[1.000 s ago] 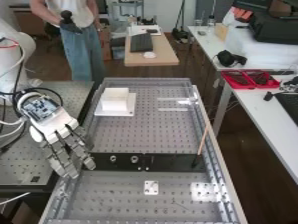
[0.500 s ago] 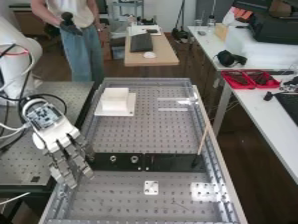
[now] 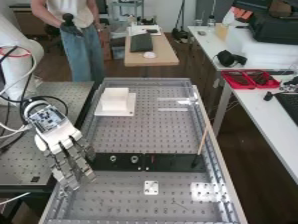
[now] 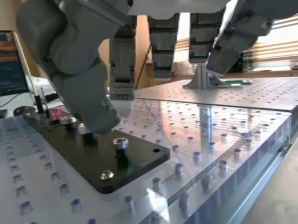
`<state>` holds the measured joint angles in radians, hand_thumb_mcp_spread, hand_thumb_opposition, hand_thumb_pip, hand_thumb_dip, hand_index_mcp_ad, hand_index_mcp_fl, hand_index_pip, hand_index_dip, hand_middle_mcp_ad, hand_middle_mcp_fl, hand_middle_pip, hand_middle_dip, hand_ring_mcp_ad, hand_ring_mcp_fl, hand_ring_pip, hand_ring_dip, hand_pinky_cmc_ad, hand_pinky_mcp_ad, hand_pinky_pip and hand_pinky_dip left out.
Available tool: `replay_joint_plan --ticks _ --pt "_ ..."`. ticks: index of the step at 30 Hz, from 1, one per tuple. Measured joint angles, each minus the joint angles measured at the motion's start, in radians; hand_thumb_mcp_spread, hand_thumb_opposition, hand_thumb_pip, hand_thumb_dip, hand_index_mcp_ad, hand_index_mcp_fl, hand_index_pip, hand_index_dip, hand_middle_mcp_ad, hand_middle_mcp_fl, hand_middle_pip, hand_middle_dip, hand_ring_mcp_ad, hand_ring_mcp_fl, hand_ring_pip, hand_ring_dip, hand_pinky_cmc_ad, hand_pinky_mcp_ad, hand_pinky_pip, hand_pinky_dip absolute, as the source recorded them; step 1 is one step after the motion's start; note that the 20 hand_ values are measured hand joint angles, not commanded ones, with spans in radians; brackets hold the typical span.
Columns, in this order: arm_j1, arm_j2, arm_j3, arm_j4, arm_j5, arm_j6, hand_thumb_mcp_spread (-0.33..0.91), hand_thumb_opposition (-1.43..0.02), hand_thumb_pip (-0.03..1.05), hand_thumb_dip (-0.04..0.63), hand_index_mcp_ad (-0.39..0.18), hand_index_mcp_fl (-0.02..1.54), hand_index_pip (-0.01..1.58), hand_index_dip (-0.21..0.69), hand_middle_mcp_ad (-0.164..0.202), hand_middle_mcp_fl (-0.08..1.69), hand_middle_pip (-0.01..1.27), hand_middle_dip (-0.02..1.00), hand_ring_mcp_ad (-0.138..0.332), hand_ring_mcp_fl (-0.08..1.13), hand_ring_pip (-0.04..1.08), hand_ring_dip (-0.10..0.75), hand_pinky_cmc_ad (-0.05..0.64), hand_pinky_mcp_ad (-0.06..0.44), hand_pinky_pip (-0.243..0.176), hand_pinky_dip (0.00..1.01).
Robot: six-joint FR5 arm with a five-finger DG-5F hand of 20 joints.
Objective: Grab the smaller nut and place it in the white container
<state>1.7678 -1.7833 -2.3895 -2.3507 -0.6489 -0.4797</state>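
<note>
In the high view's lower left, my hand [image 3: 60,134] hung open. Its low thumb [image 4: 91,97] risked toppling the larger nut [image 4: 84,129] beside the smaller nut [image 4: 120,143].

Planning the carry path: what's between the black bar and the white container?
Just bare perforated plate between the black bar and white container, per the high view.

no legible text, no readable labels or brands, no numbers or signs discernible
</note>
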Motion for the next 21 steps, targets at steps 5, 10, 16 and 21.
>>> replay_joint_plan --ticks 5,10,16,21 --pt "0.007 -0.002 -0.012 0.053 0.005 -0.068 0.44 -0.81 0.77 0.236 -0.136 0.00 1.56 0.089 0.082 0.16 0.12 0.24 0.176 0.00 0.10 0.059 0.325 0.150 -0.063 0.38" --pt "0.008 -0.016 -0.014 0.078 0.003 -0.083 0.44 -0.81 0.77 0.236 -0.126 0.00 1.56 0.089 0.082 0.16 0.12 0.24 0.175 0.00 0.10 0.063 0.325 0.147 -0.059 0.38" --pt "0.006 -0.037 -0.009 0.092 0.009 -0.096 0.44 -0.81 0.77 0.236 -0.126 0.03 1.56 0.089 0.082 0.16 0.12 0.24 0.175 0.00 0.09 0.072 0.325 0.147 -0.063 0.38" --pt "0.016 -0.047 -0.002 0.083 0.029 -0.105 0.44 -0.81 0.77 0.236 -0.126 0.06 1.56 0.089 0.082 0.16 0.12 0.24 0.175 0.00 0.10 0.072 0.325 0.147 -0.059 0.40"
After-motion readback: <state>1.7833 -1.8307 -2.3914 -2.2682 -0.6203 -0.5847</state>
